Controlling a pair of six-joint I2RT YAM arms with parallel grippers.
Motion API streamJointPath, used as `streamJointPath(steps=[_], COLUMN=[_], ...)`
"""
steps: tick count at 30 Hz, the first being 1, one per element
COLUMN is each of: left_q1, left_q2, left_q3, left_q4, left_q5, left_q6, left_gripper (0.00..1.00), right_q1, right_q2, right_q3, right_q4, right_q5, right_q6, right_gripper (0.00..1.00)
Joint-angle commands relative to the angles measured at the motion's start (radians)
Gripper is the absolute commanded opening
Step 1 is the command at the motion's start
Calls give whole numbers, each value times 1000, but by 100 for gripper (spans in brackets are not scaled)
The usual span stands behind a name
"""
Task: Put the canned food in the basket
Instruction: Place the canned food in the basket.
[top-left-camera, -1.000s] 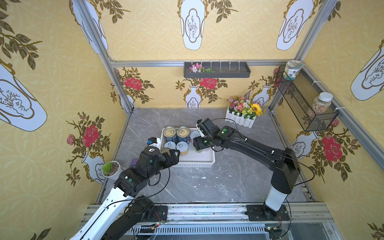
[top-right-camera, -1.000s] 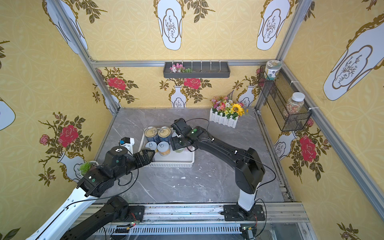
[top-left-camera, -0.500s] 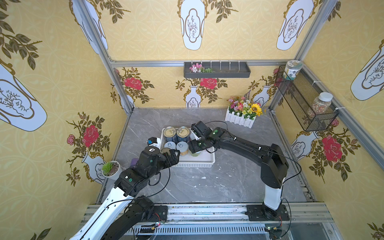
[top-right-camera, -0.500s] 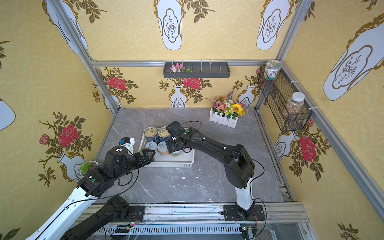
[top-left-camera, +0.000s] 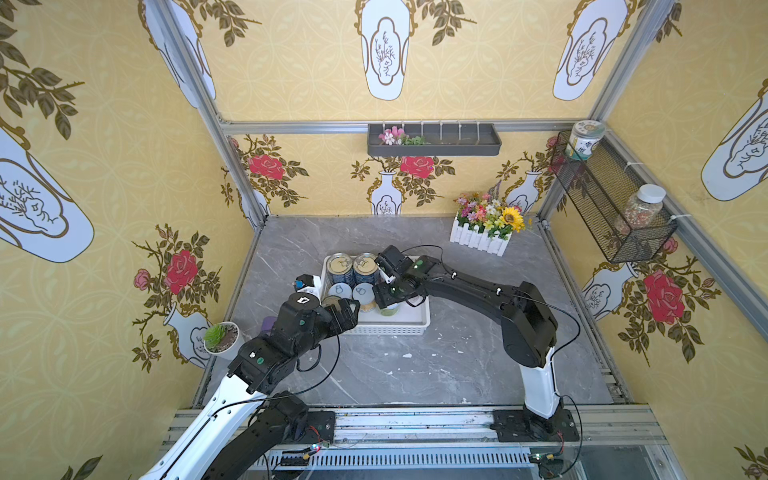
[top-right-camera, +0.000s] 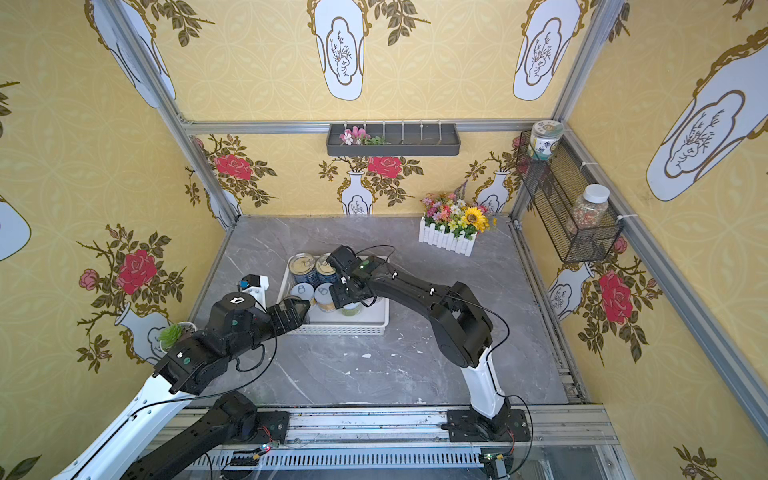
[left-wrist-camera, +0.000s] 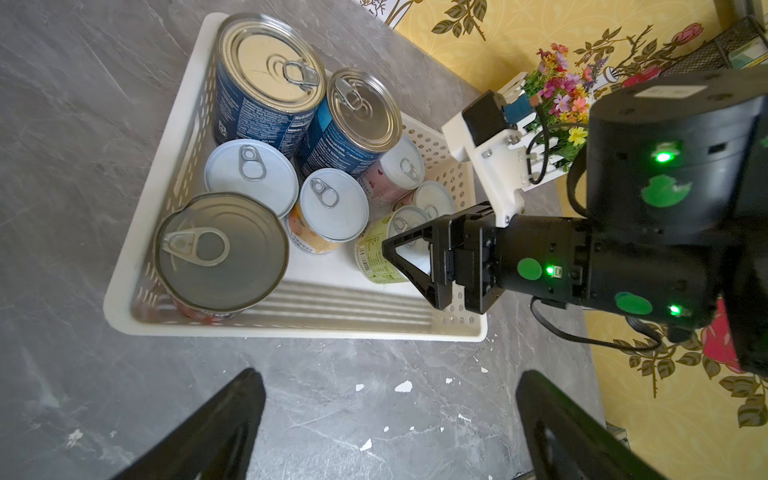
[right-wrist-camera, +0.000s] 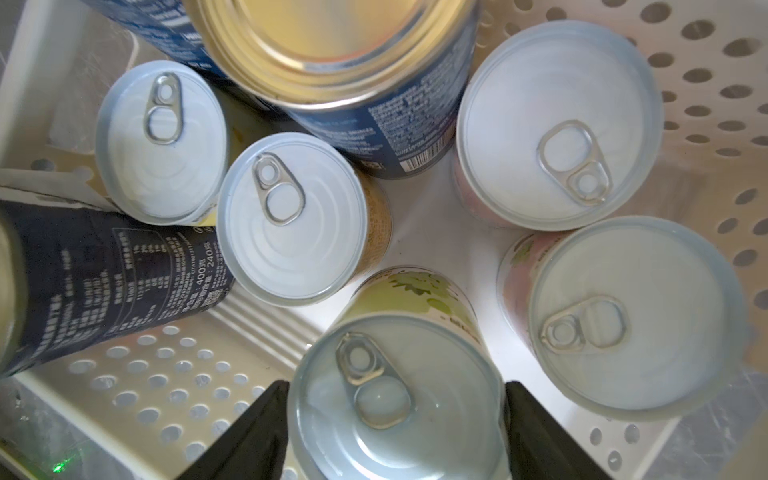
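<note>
Your right claw (right-wrist-camera: 395, 388) is clamped on the small green-labelled tin with a white pull-tab lid (right-wrist-camera: 415, 295), one finger pressed to each side. Compared with a second ago, that arm has folded in toward nine o'clock and the claw has slid a little the same way. Your left arm has not shifted.

The green tin stands inside the shallow white perforated plastic basket (left-wrist-camera: 291, 326), at about five o'clock from its middle in both top views. You cannot tell whether its base is down on the floor.

Count eight tins in the basket:
- Three large dark-blue-labelled tins (left-wrist-camera: 270, 62), two near eleven o'clock and one at nine.
- Five small white-lidded tins (right-wrist-camera: 291, 216): two yellow, two pink and the green one.

Your left claw (left-wrist-camera: 388, 376) hangs empty with its fingers apart, near the basket's eight o'clock side.
</note>
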Motion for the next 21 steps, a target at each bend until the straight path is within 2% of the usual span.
streamJointPath(steps=[1,9,21], left_q1=[1,1,2], left_q2=[-1,-2,-2], left_q3=[2,3,3], left_q4=[-3,-3,-2], left_q5=[-1,0,-1], left_q6=[7,7,7], left_gripper=[100,100,100], right_q1=[-5,-8,-9], right_q2=[26,80,104], right_q3=[23,60,78], right_q4=[10,-9,-22], right_q5=[23,26,27], right_q6=[0,-3,-8], right_gripper=[71,71,80])
